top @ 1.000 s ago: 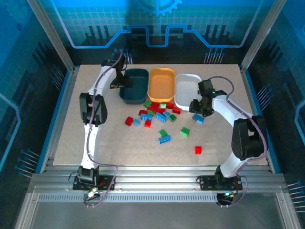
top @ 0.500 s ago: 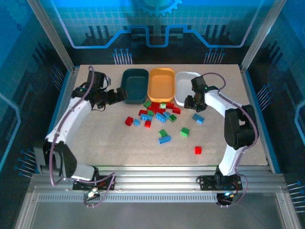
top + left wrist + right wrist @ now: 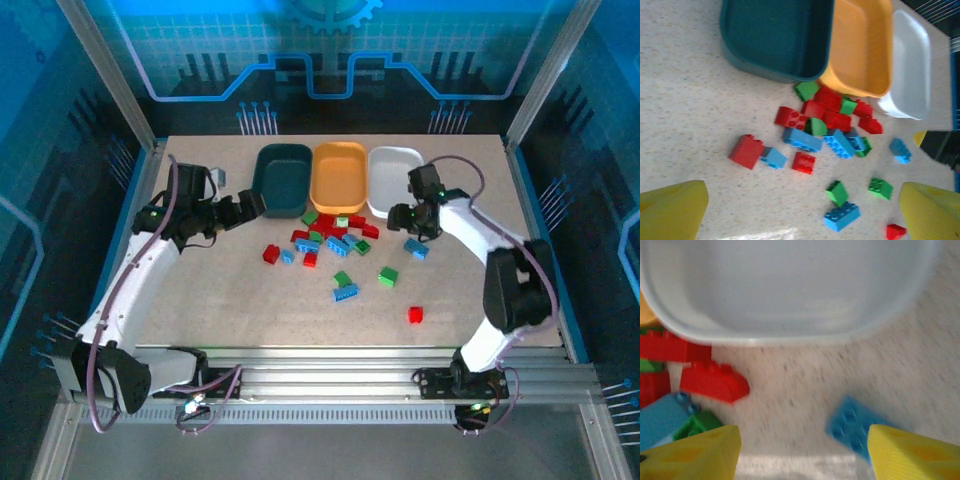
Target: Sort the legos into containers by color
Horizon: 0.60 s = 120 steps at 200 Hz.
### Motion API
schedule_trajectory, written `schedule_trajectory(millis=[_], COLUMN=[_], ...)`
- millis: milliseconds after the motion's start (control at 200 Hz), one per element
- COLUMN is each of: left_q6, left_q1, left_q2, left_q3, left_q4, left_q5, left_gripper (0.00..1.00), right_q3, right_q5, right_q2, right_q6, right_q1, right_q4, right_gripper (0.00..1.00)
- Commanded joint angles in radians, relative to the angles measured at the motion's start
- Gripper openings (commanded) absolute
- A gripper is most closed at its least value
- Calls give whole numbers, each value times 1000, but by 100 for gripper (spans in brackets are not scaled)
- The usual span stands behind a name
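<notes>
Several red, green and blue legos (image 3: 330, 237) lie heaped in front of three trays: teal (image 3: 282, 180), orange (image 3: 338, 178) and white (image 3: 395, 182). Single bricks lie nearer: a red one (image 3: 270, 254), a blue one (image 3: 347, 293), a green one (image 3: 388, 275) and a red one (image 3: 415, 314). My left gripper (image 3: 245, 208) hangs open by the teal tray's front left corner, with nothing in it (image 3: 800, 215). My right gripper (image 3: 400, 216) stands open at the white tray's front rim (image 3: 755, 337), empty (image 3: 800, 455). A blue brick (image 3: 852, 422) lies by its right finger and a red one (image 3: 715, 382) to its left.
The teal tray's floor (image 3: 775, 35) and the white tray's floor (image 3: 785, 280) look bare. Metal frame posts and blue panels stand round the table. Open tabletop runs along the near edge and down the left side (image 3: 200, 300).
My left arm has swung back from over the teal tray's left edge to its front corner, opening wider. My right gripper has shifted slightly toward the white tray and opened wider.
</notes>
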Motion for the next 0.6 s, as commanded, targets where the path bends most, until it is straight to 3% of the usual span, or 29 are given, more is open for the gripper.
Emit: schedule_trajectory(millis=[0, 175, 390, 595], left_q6=[-190, -423, -359, -277], left_q1=[-3, -71, -128, -128], left_q2=[0, 107, 282, 322], left_q3=[-16, -51, 92, 101], left_q4=[192, 464, 384, 332], left_q5=[133, 252, 302, 283], left_gripper=[99, 99, 99, 99], right_q3=[-78, -163, -144, -19], right_q5=[77, 45, -61, 80], right_q2=[-95, -58, 26, 158], right_q6=[25, 56, 114, 268], right_q1=[7, -48, -71, -18], right_q4=[-55, -35, 54, -28], right_gripper=[82, 89, 97, 95])
